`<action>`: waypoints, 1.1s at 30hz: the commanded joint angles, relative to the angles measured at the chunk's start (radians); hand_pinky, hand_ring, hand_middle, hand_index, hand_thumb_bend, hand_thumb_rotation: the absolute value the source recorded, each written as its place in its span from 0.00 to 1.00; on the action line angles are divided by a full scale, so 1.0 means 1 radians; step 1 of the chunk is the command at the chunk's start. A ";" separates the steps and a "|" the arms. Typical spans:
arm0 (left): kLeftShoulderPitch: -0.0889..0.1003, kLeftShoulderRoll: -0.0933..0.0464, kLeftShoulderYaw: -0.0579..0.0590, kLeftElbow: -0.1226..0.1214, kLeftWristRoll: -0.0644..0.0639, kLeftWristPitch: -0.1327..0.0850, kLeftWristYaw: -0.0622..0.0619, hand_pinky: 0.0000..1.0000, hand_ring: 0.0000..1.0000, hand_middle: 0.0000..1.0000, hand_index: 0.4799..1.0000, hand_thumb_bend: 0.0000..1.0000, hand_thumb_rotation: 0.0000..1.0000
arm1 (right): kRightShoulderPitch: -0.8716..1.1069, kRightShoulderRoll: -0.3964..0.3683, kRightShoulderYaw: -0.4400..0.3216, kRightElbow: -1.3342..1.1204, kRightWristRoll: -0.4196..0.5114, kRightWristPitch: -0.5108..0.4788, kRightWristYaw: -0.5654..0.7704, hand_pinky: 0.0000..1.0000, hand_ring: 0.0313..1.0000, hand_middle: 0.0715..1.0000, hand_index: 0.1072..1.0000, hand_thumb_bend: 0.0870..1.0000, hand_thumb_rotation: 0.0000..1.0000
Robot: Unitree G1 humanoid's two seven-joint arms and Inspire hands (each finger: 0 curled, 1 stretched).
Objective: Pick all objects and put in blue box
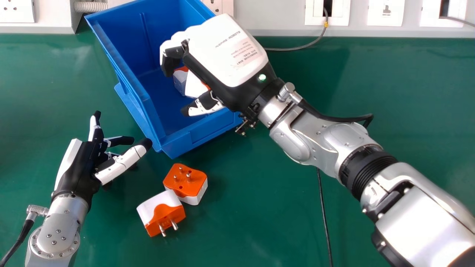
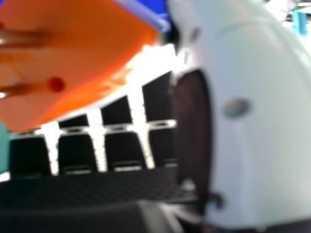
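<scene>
Left hand: your left hand (image 1: 79, 170) rests at the left, fingers relaxed and apart, the thumb's tip just beside the box's near left corner.
Blue box: the blue box (image 1: 178, 144) stands askew to the wall, its near wall facing the loose plugs. The rim is your edge to watch; leave it some height when you swing back out.
Near plug: the plug adapter with pins toward you (image 1: 157, 213) lies on the green table (image 1: 259, 215), touching or nearly touching its neighbour.
Far plug: the pins-up adapter (image 1: 185, 181) sits a little right of it, near the box's near wall. It looks the easier next pick, but a wide grasp could nudge the other one.
Held plug: an orange-and-white adapter (image 1: 195, 87) is inside the box's outline. You seem to be at the drop; next, open up over the floor of the box. Whether it touches bottom, I can't tell.
Right hand: your right hand (image 1: 230, 55) reaches over the right rim, fingers curled round that adapter, thumb toward the near side.
Black cable: the cable (image 1: 324, 218) runs beneath your right forearm (image 1: 371, 178); you have working room between it and the loose plugs.
</scene>
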 commanded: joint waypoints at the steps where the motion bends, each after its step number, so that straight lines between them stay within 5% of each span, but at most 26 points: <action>1: 0.073 -0.057 -0.054 0.080 0.040 0.072 -0.052 0.55 0.65 0.78 0.71 0.77 0.54 | -0.062 0.012 0.005 -0.003 0.010 0.013 -0.036 0.36 0.48 0.51 0.42 0.45 0.00; 33: 0.067 -0.057 -0.059 0.091 0.045 0.067 -0.052 0.56 0.65 0.78 0.71 0.77 0.54 | -0.106 0.070 0.042 0.087 0.022 0.083 0.033 0.36 0.49 0.50 0.42 0.45 0.00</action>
